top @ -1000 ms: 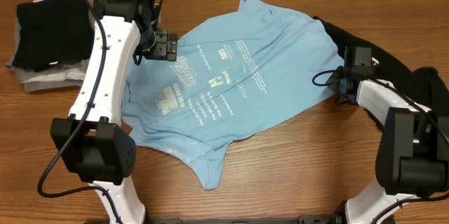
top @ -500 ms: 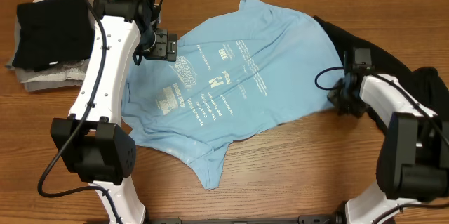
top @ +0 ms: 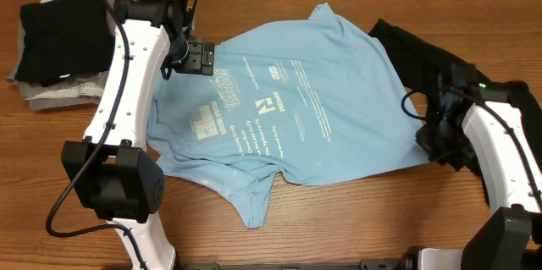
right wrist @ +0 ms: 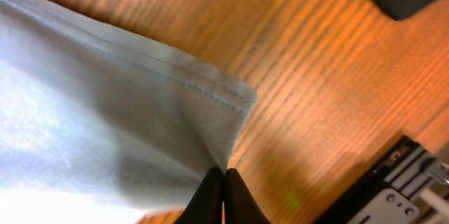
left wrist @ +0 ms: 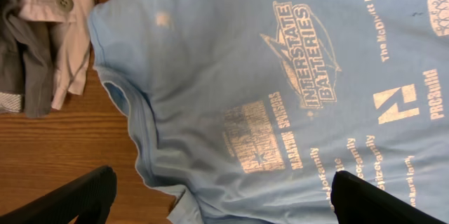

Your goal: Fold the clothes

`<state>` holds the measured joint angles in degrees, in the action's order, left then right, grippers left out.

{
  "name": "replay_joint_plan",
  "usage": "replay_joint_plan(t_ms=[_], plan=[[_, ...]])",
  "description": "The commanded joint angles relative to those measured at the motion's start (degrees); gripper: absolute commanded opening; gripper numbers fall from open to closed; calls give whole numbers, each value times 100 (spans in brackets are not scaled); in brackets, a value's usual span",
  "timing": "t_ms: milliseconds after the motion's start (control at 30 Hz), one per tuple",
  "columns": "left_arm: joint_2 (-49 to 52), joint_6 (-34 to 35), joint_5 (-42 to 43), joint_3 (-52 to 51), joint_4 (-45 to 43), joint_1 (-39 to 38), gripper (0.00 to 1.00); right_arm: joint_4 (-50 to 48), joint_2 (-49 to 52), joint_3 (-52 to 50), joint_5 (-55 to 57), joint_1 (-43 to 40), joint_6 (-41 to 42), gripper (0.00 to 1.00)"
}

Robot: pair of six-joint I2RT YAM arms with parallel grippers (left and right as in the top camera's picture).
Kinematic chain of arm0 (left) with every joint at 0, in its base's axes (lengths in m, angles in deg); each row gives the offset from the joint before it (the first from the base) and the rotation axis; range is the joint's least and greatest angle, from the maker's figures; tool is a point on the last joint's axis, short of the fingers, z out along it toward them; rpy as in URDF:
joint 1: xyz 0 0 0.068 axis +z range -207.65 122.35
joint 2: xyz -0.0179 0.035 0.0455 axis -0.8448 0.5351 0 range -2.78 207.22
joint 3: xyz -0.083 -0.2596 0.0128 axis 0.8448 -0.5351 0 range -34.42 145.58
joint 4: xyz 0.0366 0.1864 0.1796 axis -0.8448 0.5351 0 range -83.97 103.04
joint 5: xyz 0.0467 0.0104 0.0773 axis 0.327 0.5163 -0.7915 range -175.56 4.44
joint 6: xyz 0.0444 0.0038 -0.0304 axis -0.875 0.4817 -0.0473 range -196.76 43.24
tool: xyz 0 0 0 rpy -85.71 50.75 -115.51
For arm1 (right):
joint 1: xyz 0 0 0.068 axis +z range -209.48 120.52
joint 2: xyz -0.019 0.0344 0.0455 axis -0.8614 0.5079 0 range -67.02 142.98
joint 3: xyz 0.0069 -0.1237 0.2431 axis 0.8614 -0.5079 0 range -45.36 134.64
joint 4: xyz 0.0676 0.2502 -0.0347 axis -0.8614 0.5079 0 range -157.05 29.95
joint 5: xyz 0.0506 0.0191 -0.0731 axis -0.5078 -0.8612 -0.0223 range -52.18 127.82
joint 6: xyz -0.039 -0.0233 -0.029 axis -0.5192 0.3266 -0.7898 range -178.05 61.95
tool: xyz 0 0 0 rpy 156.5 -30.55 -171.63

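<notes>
Wooden table, grain bare along the near side. Light blue T-shirt is spread across the middle of it, print side up, in a single layer.

- Progress, judged: no fold in the T-shirt yet. It looks like the flattening stage, with every fold left to do.
- Black garment lies loose at the far right, partly under the T-shirt's right edge. It is not folded either.
- Stack at the far left: a black piece on top of grey and pale pieces. It looks squared up, probably finished.

T-shirt body is mostly flat with shallow wrinkles. The lower left is bunched, and a narrow flap trails toward the near edge.

Left gripper hovers over the T-shirt's upper left, fingers wide apart, holding nothing. Its wrist view shows cloth and some bare table below.

Right gripper is at the T-shirt's right corner. Fingers are pressed together, pinching the cloth just under the hem.

White print reads "Interstate Batteries", with sponsor lines beside it. The hem is double stitched and its corner is crisp.
</notes>
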<state>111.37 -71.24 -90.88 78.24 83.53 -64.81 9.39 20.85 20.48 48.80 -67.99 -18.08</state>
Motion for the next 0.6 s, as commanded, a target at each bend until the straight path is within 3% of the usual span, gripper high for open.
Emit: replay_joint_plan(t_ms=[0,233,567], plan=[[103,-160,28,-212,-17,-37,100,105,-289,98,144,-282,83,4],[153,-173,-125,-973,-492,15,100,175,-774,98,140,-909,-55,4],[181,-177,94,-935,-1574,81,100,468,-1032,98,28,-1117,-278,8]])
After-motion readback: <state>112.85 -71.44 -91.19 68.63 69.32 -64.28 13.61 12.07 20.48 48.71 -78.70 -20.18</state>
